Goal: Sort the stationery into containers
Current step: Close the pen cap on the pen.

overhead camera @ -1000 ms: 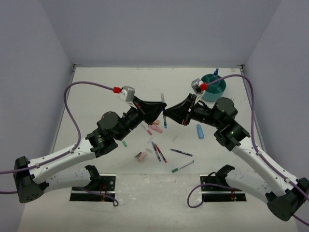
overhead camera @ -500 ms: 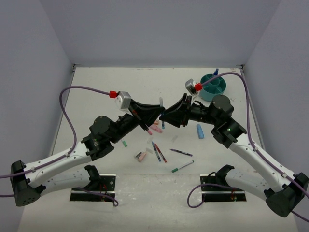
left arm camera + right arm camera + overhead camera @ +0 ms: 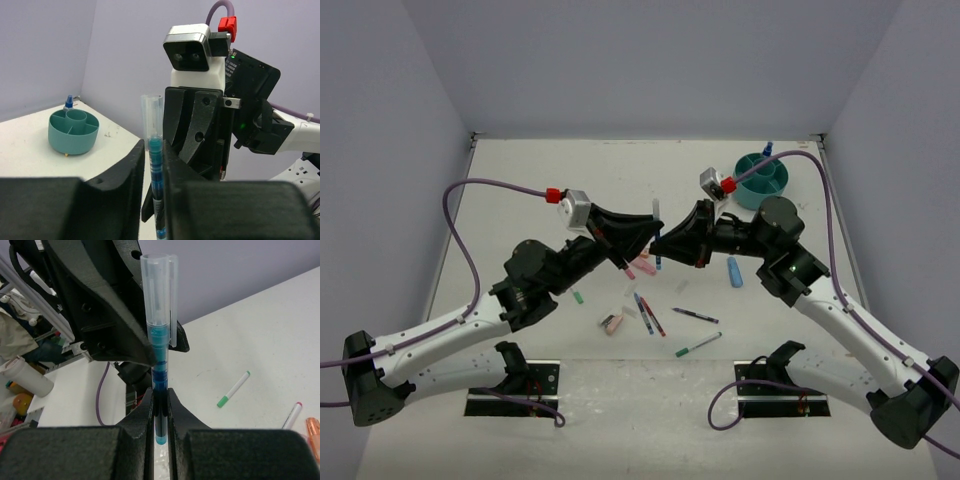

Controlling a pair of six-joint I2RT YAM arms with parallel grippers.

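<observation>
Right, top view: left gripper (image 3: 649, 238) & right gripper (image 3: 662, 241) meet mid-table, both on one blue pen (image 3: 656, 214) standing upright, clear cap at 12 o'clock. Teal cup (image 3: 761, 181) sits well apart at 2 o'clock, near the back corner. Loose pens (image 3: 695, 315) lie on the table (image 3: 520, 200) at 6 o'clock.

Left wrist: jaws narrow, pinching the pen's barrel; cup at 9 o'clock.

Right wrist: jaws nearly closed, clamping the pen's lower end; green pen (image 3: 233, 389) flat at 4 o'clock.
</observation>
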